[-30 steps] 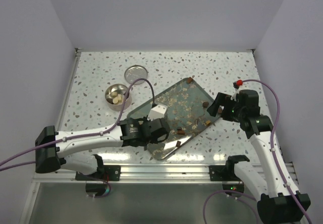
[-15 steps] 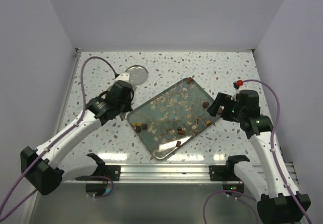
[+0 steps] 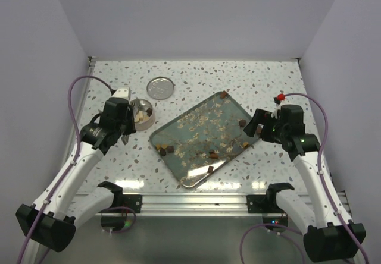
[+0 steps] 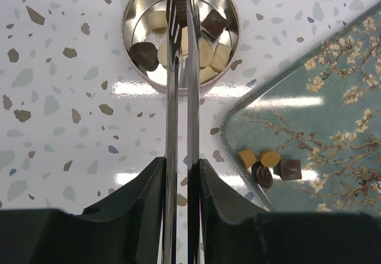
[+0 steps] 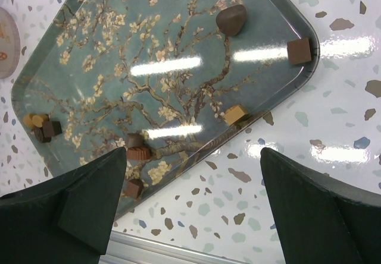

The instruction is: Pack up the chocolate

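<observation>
The chocolate point(image 5: 231, 19) is bite-size pieces in dark brown, tan and cream, lying in two places. Several cream blocks point(image 4: 205, 53), a dark heart and a dark square lie heaped in the small round tin point(image 4: 126, 29). The rest lie scattered flat on the blossom-patterned tray point(image 5: 178, 56) — a tight cluster point(image 4: 268, 164) of two tan and two dark pieces at one corner, a few brown ones along an edge, and a tan square, a dark rounded lump and a brown square towards another corner.

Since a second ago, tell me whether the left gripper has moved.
Yes. The left gripper swung left and away from the tray's near corner; it is now over the tin.
</observation>
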`<act>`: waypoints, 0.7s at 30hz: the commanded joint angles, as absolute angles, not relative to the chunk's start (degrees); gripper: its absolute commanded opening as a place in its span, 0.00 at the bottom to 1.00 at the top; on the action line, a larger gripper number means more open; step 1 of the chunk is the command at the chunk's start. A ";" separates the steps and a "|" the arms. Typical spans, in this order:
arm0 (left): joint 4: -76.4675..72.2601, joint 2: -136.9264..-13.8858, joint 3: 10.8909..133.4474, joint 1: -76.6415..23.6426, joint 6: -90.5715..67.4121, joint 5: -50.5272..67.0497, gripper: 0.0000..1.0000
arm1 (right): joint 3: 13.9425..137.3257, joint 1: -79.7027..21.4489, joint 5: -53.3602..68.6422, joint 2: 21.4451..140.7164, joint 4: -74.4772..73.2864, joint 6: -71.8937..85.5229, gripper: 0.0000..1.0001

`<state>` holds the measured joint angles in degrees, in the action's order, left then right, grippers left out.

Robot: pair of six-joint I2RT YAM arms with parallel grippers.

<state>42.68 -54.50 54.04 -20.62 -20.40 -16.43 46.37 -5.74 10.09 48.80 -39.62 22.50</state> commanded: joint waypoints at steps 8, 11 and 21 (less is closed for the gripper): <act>42.19 -53.26 54.23 -20.04 -20.13 -15.47 0.41 | 47.81 -5.98 10.81 48.69 -39.64 21.62 0.98; 42.45 -53.09 54.40 -20.04 -20.04 -15.73 0.42 | 47.81 -5.89 10.90 48.87 -39.64 21.62 0.98; 44.73 -53.08 60.02 -20.21 -16.00 -16.80 0.40 | 47.37 -5.98 11.16 48.87 -39.11 21.36 0.98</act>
<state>44.86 -53.78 55.37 -20.62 -19.00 -16.49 46.37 -5.74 10.09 48.80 -39.66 22.28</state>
